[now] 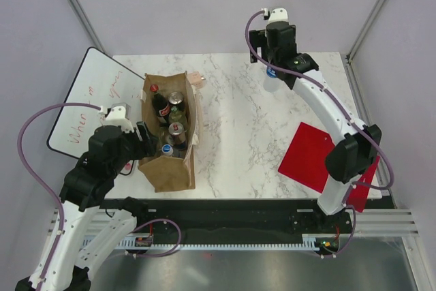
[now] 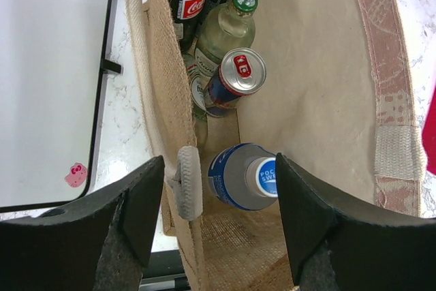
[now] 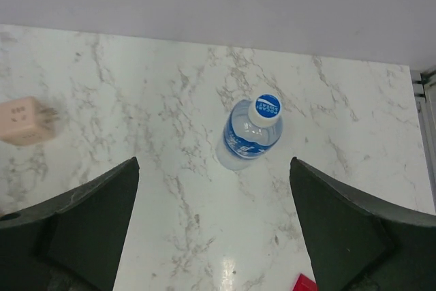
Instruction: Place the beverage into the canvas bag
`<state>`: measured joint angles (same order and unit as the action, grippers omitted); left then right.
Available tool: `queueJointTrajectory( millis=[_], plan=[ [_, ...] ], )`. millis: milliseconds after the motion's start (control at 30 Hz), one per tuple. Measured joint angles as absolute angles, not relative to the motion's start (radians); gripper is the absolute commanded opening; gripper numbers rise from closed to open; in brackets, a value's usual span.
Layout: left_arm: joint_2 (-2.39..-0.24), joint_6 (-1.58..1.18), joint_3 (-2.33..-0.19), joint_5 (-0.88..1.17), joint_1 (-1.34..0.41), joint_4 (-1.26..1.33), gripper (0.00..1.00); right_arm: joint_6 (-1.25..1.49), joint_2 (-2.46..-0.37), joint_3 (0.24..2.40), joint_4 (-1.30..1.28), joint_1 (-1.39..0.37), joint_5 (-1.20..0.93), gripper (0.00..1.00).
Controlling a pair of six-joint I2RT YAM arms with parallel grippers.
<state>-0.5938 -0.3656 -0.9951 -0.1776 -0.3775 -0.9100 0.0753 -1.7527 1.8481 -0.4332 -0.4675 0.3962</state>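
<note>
Far out on the worktop (image 1: 238, 120), the beverage not yet packed, a clear bottle (image 3: 251, 135) with a blue label and cap, stands upright and alone, well apart from the canvas bag (image 1: 170, 172). My right pincer (image 3: 212, 165) hangs above it with fingers spread wide, touching nothing. I judge the spread is there so the fingers can drop either side of the bottle. Across the worktop the bag stands upright with its mouth open, holding cans (image 2: 242, 73) and other bottles along its length, with a matching blue-capped bottle (image 2: 242, 178) at the near end. My left pincer (image 2: 218, 161) is spread too. One finger appears to be outside the bag's wall and one over its inside, likely to steady the mouth for the next drop.
</note>
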Motion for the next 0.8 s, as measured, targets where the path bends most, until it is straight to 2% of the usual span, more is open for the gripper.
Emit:
queueJointTrajectory(
  millis=[333, 567, 800],
  plan=[
    [-0.58, -0.366, -0.989, -0.173, -0.377, -0.909, 0.71, 0.086, -1.971, 1.924, -0.512, -0.305, 0.307, 0.98],
    [-0.574, -0.365, -0.986, -0.181, -0.377, -0.908, 0.68, 0.075, -2.085, 1.993, -0.509, -0.258, 0.251, 0.98],
    [-0.587, -0.366, -0.982, -0.181, -0.377, -0.902, 0.66, 0.068, -2.172, 2.017, -0.508, -0.239, 0.193, 0.93]
  ],
)
